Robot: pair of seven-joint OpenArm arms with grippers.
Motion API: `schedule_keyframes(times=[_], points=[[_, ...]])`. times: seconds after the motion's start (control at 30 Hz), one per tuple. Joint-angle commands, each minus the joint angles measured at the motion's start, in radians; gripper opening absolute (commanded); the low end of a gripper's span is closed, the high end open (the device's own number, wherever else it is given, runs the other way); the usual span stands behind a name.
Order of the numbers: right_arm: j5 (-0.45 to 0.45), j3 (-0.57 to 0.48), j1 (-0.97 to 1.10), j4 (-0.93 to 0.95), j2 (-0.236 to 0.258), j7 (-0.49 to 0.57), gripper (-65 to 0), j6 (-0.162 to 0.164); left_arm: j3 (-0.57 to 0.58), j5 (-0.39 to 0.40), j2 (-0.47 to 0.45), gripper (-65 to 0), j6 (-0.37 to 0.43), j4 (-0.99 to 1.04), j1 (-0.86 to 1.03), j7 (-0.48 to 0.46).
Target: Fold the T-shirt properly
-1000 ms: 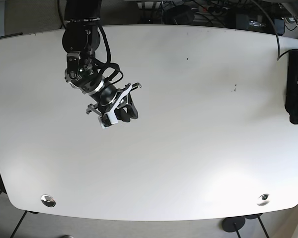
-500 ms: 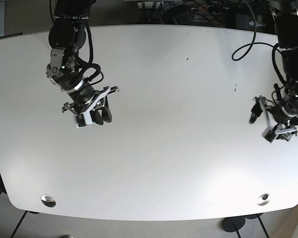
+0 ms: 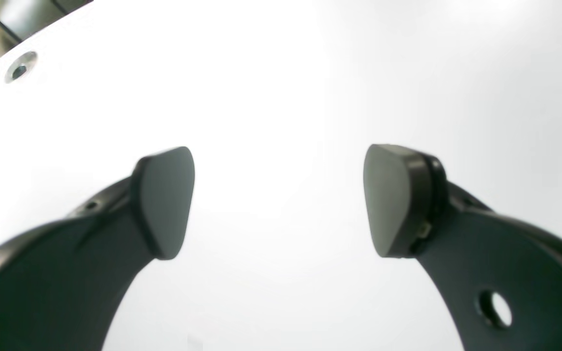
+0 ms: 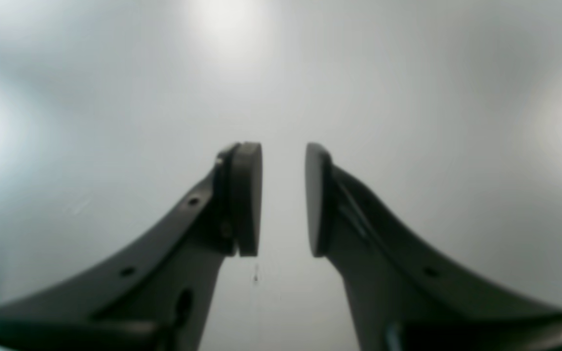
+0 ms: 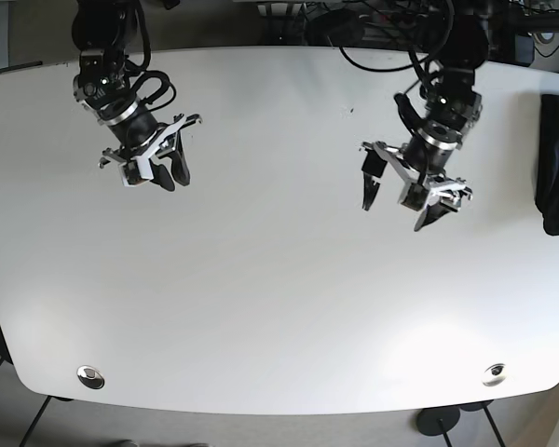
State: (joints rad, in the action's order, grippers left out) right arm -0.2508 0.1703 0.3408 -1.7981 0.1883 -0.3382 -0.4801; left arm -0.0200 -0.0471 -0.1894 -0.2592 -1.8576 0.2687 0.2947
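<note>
The dark T-shirt (image 5: pixel 556 166) lies bunched at the table's far right edge in the base view, partly cut off by the frame, well apart from both of my grippers. My left gripper (image 5: pixel 397 200) hovers over the bare white table (image 5: pixel 279 307) right of centre with its fingers (image 3: pixel 164 200) spread wide and nothing between them. My right gripper (image 5: pixel 163 175) hangs over the table's upper left part, its pads (image 4: pixel 247 195) drawn nearly together with only a narrow slit of table showing between them, gripping nothing.
</note>
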Motion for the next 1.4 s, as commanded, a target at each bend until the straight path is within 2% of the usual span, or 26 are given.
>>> schedule_keyframes(times=[0.03,0.1,0.17,0.27,0.43,0.5,0.63,0.8,0.83,0.93,1.03,1.07,1.13,1.2,1.3,1.33,1.4], points=[[-0.017,0.051,0.040,-0.024,0.000,0.046,-50.7,-0.009,-0.007,-0.046,0.058,-14.4,0.025,-0.053,0.077,-0.084],[-0.023,0.079,0.083,-0.025,-0.010,0.075,-50.7,-0.010,-0.007,-0.061,0.098,-14.4,0.054,-0.073,0.165,-0.148],[-0.023,0.110,0.168,-0.025,-0.011,0.161,-50.7,-0.010,-0.005,-0.061,0.121,-14.4,0.130,-0.078,0.295,-0.266],[-0.023,0.116,0.254,-0.027,-0.005,0.233,-50.7,-0.010,-0.001,-0.061,0.161,-14.4,0.206,-0.078,0.427,-0.388],[-0.025,0.117,0.415,-0.081,-0.003,0.330,-50.7,-0.010,0.018,-0.053,0.186,-14.4,0.254,-0.078,0.631,-0.567],[-0.025,0.117,0.450,-0.098,-0.005,0.331,-50.7,-0.010,0.050,-0.043,0.178,-14.4,0.254,-0.086,0.688,-0.582],[-0.026,0.111,0.476,-0.090,-0.011,0.333,-50.7,-0.012,0.140,-0.013,0.095,-14.6,0.255,-0.093,0.725,-0.582],[-0.026,0.110,0.396,-0.082,-0.013,0.327,-50.7,-0.012,0.116,-0.013,0.086,-14.6,0.255,-0.098,0.646,-0.579],[-0.026,0.110,0.380,-0.082,-0.016,0.314,-50.7,-0.012,0.094,-0.013,0.086,-14.6,0.255,-0.098,0.623,-0.573],[-0.026,0.108,0.314,-0.091,-0.046,0.242,-50.7,-0.012,0.071,0.002,0.086,-14.4,0.255,-0.113,0.561,-0.455],[-0.025,0.110,0.254,-0.091,-0.048,0.207,-50.7,-0.012,0.070,0.152,0.083,-14.2,0.254,-0.130,0.492,-0.317],[-0.025,0.107,0.229,-0.091,-0.052,0.196,-49.9,-0.012,0.068,0.232,0.058,-14.0,0.254,-0.129,0.456,-0.266],[-0.025,0.076,0.179,-0.091,-0.052,0.181,-49.6,-0.012,0.070,0.313,0.021,-14.0,0.254,-0.127,0.412,-0.203],[-0.025,0.039,0.129,-0.091,-0.046,0.123,-49.6,-0.012,0.070,0.367,0.001,-14.0,0.255,-0.129,0.366,-0.164],[-0.025,0.008,0.002,-0.085,-0.052,-0.014,-49.3,-0.010,0.070,0.372,-0.006,-11.7,0.255,-0.118,0.264,-0.085],[-0.025,-0.001,-0.041,-0.082,-0.052,-0.060,-47.1,-0.010,0.070,0.372,-0.006,-8.1,0.255,-0.113,0.221,-0.044],[-0.025,-0.028,-0.125,-0.056,-0.054,-0.143,-35.8,-0.010,0.070,0.372,-0.002,-2.5,0.255,-0.092,0.134,0.031]])
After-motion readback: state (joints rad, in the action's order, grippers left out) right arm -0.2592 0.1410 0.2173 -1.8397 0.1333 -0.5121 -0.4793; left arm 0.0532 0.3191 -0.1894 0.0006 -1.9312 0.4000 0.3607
